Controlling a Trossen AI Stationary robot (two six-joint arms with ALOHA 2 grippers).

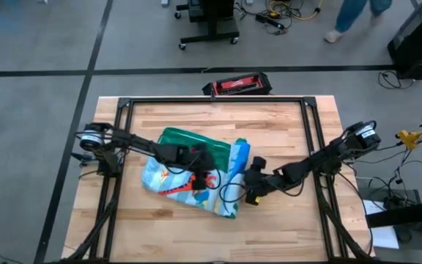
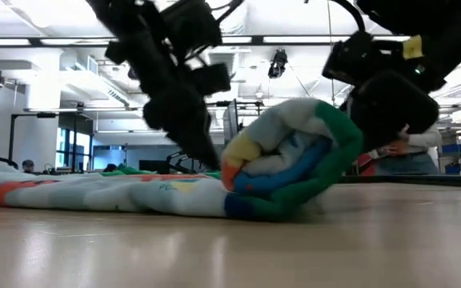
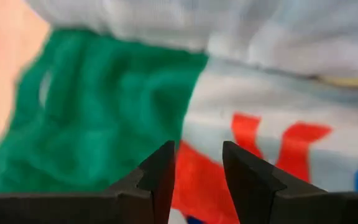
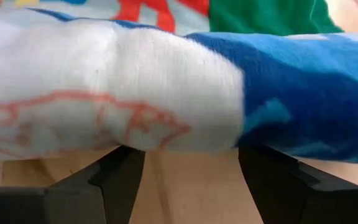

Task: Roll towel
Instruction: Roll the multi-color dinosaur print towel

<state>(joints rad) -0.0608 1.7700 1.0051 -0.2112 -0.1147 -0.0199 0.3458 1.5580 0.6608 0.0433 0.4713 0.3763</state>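
The towel [image 1: 189,165] lies in the middle of the wooden table. Its left part is spread flat, green border [image 1: 185,139] toward the far side. Its right part is wound into a thick roll [image 1: 237,172] [image 2: 290,160] that rests on the tabletop. My left gripper [image 1: 205,176] [image 3: 197,168] is mostly closed over the flat printed part just left of the roll. My right gripper [image 1: 252,183] [image 4: 194,165] is open at the roll's right side. My right gripper's open fingers [image 4: 126,171] come slanting down from the table's right and meet the roll's outer side low down [image 4: 185,140], spread along its length. No cloth is pinched between them. The roll lies on the table.
Black frame rails [image 1: 211,100] run along the table's far, left and right sides. A red and black case [image 1: 237,84] sits beyond the far edge. A person's legs [image 1: 354,18] show on the floor behind. Bare wood [image 1: 218,235] lies along the near side.
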